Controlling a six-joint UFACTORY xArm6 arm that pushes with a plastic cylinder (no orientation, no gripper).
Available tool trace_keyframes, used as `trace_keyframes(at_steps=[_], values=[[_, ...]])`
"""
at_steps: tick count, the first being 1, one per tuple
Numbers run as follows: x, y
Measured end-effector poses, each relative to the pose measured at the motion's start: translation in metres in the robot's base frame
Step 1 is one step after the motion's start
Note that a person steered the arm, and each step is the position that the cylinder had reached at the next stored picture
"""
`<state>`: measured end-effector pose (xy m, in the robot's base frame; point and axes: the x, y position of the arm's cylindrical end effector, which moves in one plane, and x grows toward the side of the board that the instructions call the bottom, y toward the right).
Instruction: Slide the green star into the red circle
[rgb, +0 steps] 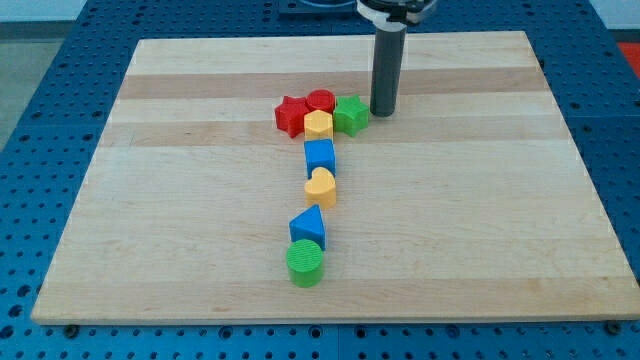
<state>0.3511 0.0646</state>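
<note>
The green star (350, 114) sits in the frame's upper middle, touching the red circle (320, 100) on its left; the rod stands upright, my tip (383, 112) just right of the star, with no fingers to open or close; a red star (291, 115) and yellow block (318, 125) crowd the cluster; below run a blue cube (320, 156), yellow heart (321, 186), blue triangle (308, 226) and green cylinder (306, 263) on the wooden board (500, 200).
</note>
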Motion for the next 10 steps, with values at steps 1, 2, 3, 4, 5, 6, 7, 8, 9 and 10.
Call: trace_keyframes(at_steps=[1, 2, 3, 4, 5, 6, 7, 8, 9, 10], values=[[0.000, 0.000], [0.000, -0.001], [0.000, -0.004], [0.000, -0.010], [0.000, -0.015], [0.000, -0.018], [0.000, -0.020], [0.000, -0.019], [0.000, -0.010], [0.011, 0.004]])
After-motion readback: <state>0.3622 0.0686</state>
